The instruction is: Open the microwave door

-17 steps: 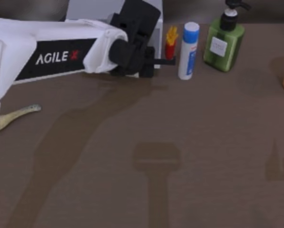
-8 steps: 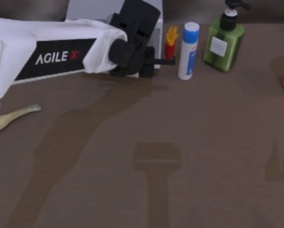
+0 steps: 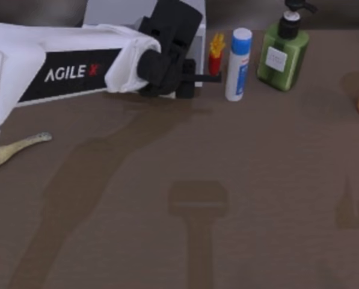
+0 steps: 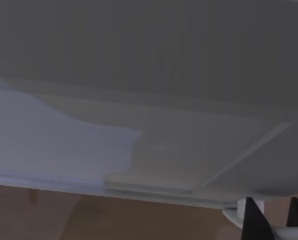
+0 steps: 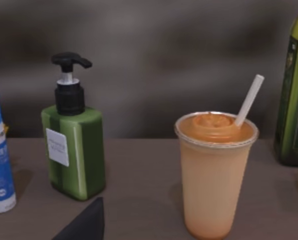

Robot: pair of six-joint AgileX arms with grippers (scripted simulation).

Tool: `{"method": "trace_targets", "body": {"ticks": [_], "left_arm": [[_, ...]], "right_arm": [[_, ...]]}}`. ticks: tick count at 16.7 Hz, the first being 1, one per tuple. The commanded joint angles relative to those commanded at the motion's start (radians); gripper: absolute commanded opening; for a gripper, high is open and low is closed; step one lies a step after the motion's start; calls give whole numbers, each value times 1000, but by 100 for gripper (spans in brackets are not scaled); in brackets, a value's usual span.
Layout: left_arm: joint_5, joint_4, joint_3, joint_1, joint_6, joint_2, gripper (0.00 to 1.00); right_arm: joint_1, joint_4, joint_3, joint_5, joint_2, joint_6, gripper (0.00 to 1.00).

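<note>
The white-grey microwave (image 3: 116,12) stands at the table's back edge, mostly hidden under my left arm. My left gripper (image 3: 191,81) is at its front right corner. Up close in the left wrist view, the pale microwave door (image 4: 153,150) fills the picture. There my left gripper (image 4: 277,227) has its two dark fingers close together, with a small white handle piece (image 4: 234,212) at the door's edge between them. My right gripper (image 5: 84,225) is parked off to the right, outside the top view, and only a dark wedge of it shows.
Right of the microwave stand a red and yellow toy (image 3: 216,51), a blue-white spray bottle (image 3: 238,63) and a green pump bottle (image 3: 282,54). An orange drink cup (image 5: 216,175) with a straw is at the far right. A pale yellowish object (image 3: 20,146) lies at the left.
</note>
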Motion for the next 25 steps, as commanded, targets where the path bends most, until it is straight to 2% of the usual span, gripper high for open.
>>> {"method": "trace_targets", "body": {"ticks": [9, 25], "left_arm": [[47, 43, -73, 12, 61, -45, 0], [48, 43, -74, 12, 61, -45, 0]], "right_arm": [[0, 0, 0, 0, 0, 0, 100], [0, 0, 0, 0, 0, 0, 100]]}}
